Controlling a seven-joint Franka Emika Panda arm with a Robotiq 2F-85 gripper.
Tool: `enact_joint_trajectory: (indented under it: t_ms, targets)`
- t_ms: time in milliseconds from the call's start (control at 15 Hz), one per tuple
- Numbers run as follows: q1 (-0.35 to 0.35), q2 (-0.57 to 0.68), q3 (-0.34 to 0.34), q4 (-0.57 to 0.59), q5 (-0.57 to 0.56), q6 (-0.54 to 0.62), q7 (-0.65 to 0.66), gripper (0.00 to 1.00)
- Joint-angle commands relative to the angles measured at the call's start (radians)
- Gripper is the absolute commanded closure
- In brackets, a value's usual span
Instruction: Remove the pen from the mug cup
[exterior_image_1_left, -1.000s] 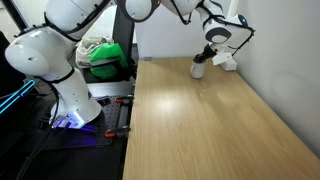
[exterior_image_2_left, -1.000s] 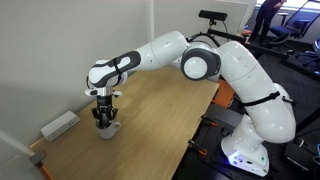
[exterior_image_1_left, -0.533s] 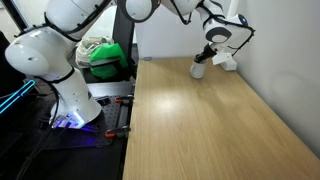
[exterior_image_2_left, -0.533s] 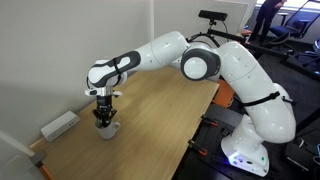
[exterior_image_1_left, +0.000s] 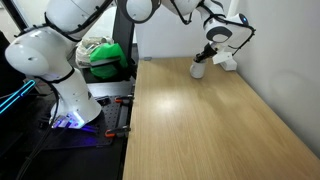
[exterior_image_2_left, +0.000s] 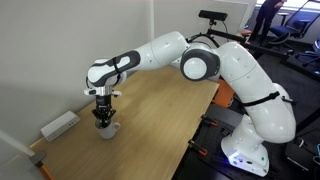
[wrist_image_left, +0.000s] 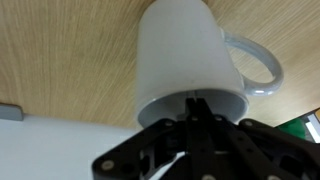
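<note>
The pale grey-white mug cup (wrist_image_left: 185, 55) fills the wrist view, its handle (wrist_image_left: 262, 65) pointing right. It stands at the table's far end in the first exterior view and at its near end in the second. My gripper (wrist_image_left: 195, 108) reaches down at a slant into the mug's mouth, its two fingers pressed together at the middle of the opening. In both exterior views the gripper (exterior_image_1_left: 207, 55) (exterior_image_2_left: 103, 113) sits directly over the mug. The orange-red pen does not show in any view; it is hidden by the fingers and the mug wall.
A white rectangular block (exterior_image_2_left: 60, 125) lies on the wooden table (exterior_image_1_left: 200, 120) beside the mug, close to the wall. A green bag (exterior_image_1_left: 105, 55) sits off the table's far corner. The robot base (exterior_image_2_left: 250, 140) stands beside the table.
</note>
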Motion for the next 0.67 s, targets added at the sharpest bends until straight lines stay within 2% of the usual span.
enact_joint_trajectory:
  t_ms: [0,400,467,533,600]
  targets:
    - [-0.006,0.013,0.015,0.042,-0.015,-0.028,0.045,1.00]
    - [-0.019,0.007,0.026,0.052,-0.001,-0.032,0.058,1.00]
    - [-0.019,0.008,0.026,0.055,-0.002,-0.034,0.062,0.90]
    - [-0.018,0.009,0.025,0.057,-0.004,-0.033,0.067,0.73]
    - [-0.018,0.010,0.025,0.060,-0.006,-0.038,0.068,0.67]
